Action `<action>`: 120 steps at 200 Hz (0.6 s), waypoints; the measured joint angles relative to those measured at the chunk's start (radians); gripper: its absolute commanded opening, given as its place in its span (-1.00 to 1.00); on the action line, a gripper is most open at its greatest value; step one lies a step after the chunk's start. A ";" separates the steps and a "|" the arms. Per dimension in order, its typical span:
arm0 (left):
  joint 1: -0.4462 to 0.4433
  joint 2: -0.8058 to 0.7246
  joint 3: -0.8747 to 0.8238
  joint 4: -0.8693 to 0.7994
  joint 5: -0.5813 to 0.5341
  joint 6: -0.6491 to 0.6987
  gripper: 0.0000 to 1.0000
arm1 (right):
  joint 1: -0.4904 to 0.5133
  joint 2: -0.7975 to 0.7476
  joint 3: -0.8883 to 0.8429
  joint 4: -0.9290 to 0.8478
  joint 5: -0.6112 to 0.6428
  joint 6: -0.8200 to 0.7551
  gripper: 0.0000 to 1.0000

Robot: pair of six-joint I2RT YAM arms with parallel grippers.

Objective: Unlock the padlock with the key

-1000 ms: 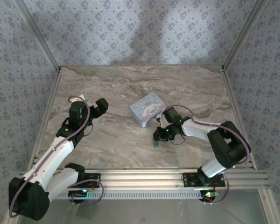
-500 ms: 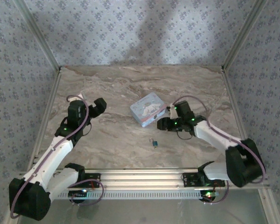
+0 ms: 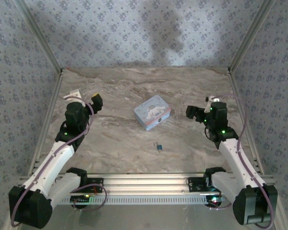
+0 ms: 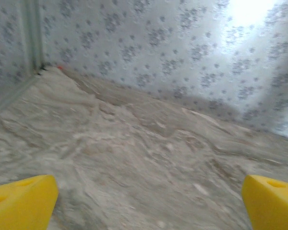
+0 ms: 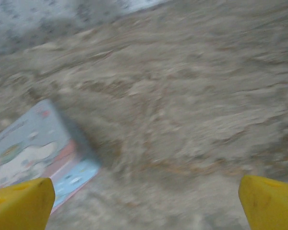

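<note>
The padlock (image 3: 159, 147) is a tiny dark teal-blue block with a thin metal loop at one end. It lies on the marbled counter (image 3: 115, 139) just nearer than the pale blue tin (image 3: 152, 111), well apart from both arms. The left tool (image 3: 97, 101) and right tool (image 3: 196, 114) hover with fingers spread wide, holding nothing.

Tiny dark teal-blue padlock (image 3: 159, 147) lies on the marbled grey-brown worktop (image 3: 120, 143), near the pale blue rectangular picture tin (image 3: 152, 111). The left gripper (image 3: 97, 101) and right gripper (image 3: 194, 113) hang well apart, jaws touching neither item.
</note>
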 measured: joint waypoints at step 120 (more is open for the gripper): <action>0.175 0.117 -0.206 0.166 -0.034 0.154 0.96 | -0.147 0.400 -0.249 0.685 0.087 -0.175 1.00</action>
